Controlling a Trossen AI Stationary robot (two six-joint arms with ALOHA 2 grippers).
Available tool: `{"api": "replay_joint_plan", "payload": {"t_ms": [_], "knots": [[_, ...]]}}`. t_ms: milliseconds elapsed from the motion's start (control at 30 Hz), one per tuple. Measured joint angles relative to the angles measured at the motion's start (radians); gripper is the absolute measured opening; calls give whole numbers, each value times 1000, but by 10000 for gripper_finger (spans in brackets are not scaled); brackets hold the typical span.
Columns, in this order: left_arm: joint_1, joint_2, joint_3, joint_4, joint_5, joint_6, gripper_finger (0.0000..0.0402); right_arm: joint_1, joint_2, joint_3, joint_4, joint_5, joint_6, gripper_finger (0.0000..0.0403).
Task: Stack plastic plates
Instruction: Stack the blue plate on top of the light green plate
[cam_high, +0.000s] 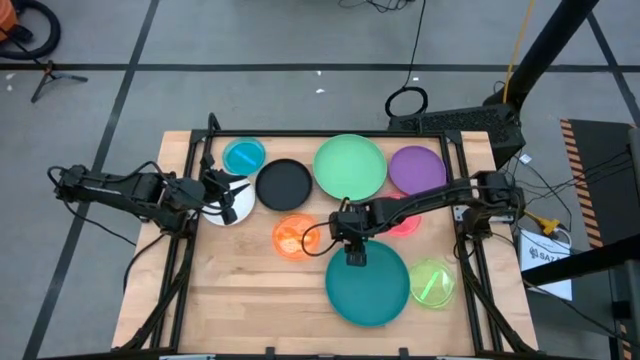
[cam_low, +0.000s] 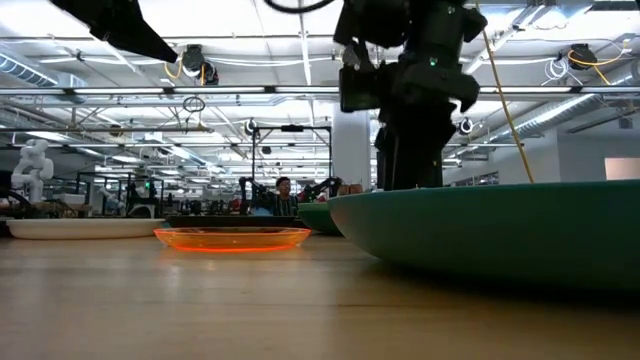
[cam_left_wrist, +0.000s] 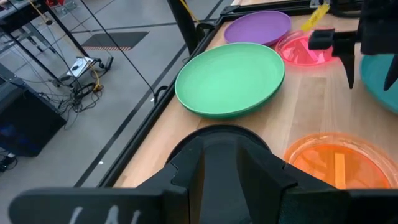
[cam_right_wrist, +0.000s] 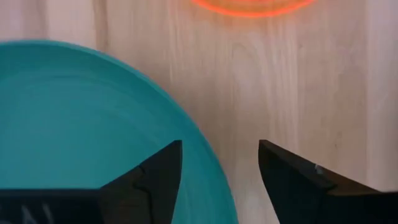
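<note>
hovering over the far rim of the teal plate (cam_high: 368, 290), the right gripper (cam_high: 355, 256) has its fingers (cam_right_wrist: 158, 171) spread apart, one above the plate's surface and one above bare table (cam_high: 240, 300), grasping nothing. the teal plate lies at about 5 o'clock on the table, with the lime plate (cam_high: 433, 282) touching its edge at 3 o'clock. the orange plate (cam_high: 291, 237) sits near the table's centre, at 10 o'clock from the teal plate and apart from it. along the far edge run the blue plate (cam_high: 243, 156), the black plate (cam_high: 283, 184), the light green plate (cam_high: 350, 166) and the purple plate (cam_high: 416, 168), from 11 o'clock round to 1 o'clock. the pink plate (cam_high: 405, 222) is partly hidden under the right arm, just nearer than the purple one. the left gripper (cam_high: 222, 190) waits at 10 o'clock over the white plate (cam_high: 232, 208), beside the black plate; whether it is released or clenched i cannot tell.
</note>
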Motion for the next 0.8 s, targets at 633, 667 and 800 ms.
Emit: {"api": "replay_joint_plan", "payload": {"t_ms": [633, 667, 800], "knots": [[0, 0, 0, 1, 3, -1, 99, 0, 57, 0, 48, -26, -34, 201], [0, 0, 0, 1, 3, -1, 99, 0, 66, 0, 48, -26, -39, 201], [0, 0, 0, 1, 4, -2, 99, 0, 94, 0, 67, -52, -50, 201]]}}
